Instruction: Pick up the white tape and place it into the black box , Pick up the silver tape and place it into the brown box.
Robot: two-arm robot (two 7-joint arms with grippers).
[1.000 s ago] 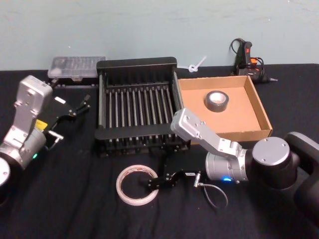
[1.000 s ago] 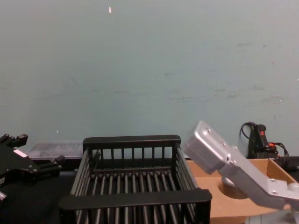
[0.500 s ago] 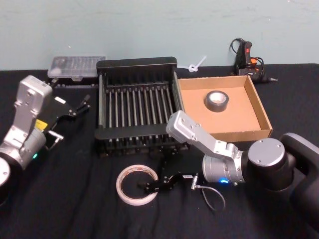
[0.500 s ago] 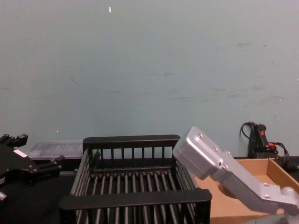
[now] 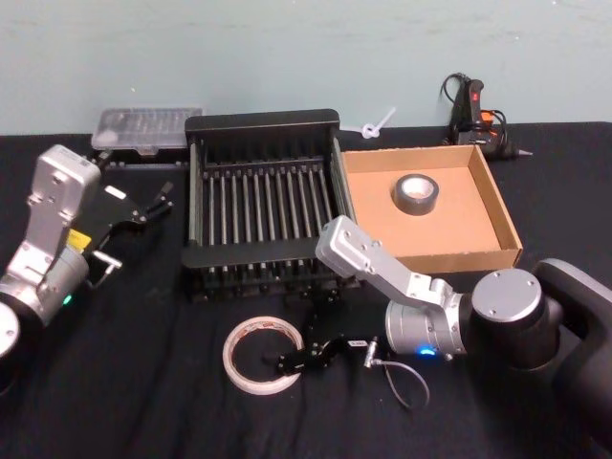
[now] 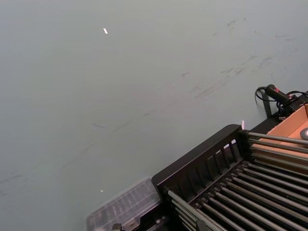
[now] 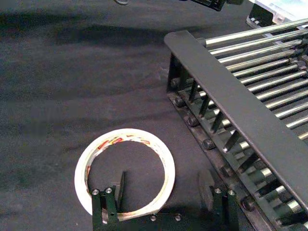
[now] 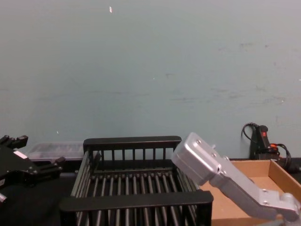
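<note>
The right gripper (image 7: 163, 192) – fingers spread, one inside the ring – straddles the thin white tape (image 5: 263, 355) lying near the black-clothed desk's front edge, before the black slatted crate (image 5: 262, 206).

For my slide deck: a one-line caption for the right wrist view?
Right gripper, jaws open, one finger inside the white tape beside the black box.

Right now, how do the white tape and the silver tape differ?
The white tape is a wide, thin ring with red marks inside; the silver tape is a smaller, thicker grey roll. The white tape lies on the black table in front of the black box, with the open right gripper at its rim; the silver tape sits inside the brown box. Both lie flat.
</note>
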